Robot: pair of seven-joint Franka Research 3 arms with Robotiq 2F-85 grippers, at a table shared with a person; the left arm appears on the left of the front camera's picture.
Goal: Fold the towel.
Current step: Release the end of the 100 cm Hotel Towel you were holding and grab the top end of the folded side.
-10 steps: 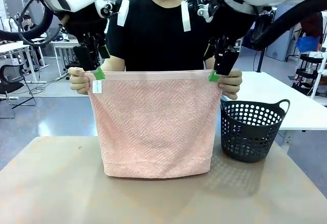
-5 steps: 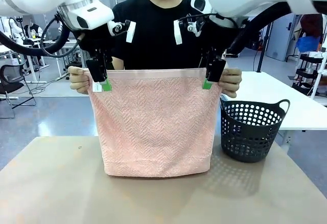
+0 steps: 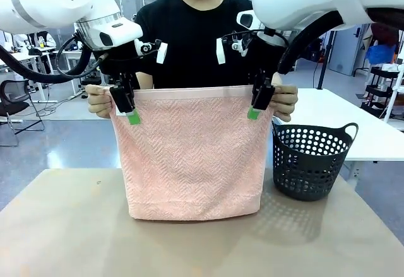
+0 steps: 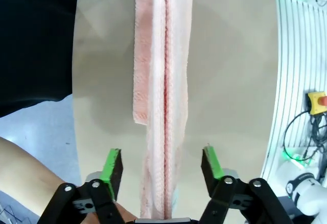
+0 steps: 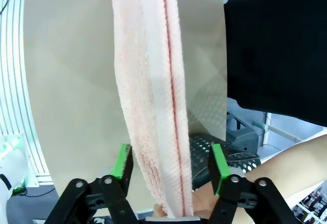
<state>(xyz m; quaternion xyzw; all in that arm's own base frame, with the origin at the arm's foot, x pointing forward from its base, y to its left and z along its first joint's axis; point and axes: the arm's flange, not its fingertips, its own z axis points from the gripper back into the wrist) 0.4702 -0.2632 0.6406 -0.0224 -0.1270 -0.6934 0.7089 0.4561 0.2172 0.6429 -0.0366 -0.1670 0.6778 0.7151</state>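
Atop tan table (image 3: 63, 233): black basket (image 3: 312, 163), towel (image 3: 192, 157) lower edge; desks (image 3: 16, 58) behind.

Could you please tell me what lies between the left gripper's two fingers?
The towel: in the left wrist view its upper edge runs through the gap of the open left gripper, clear of both green pads.

We see the towel (image 3: 192, 157), salmon-pink herringbone, hanging upright and doubled, hem band at twelve o'clock, bottom edge resting on the table (image 3: 63, 226).
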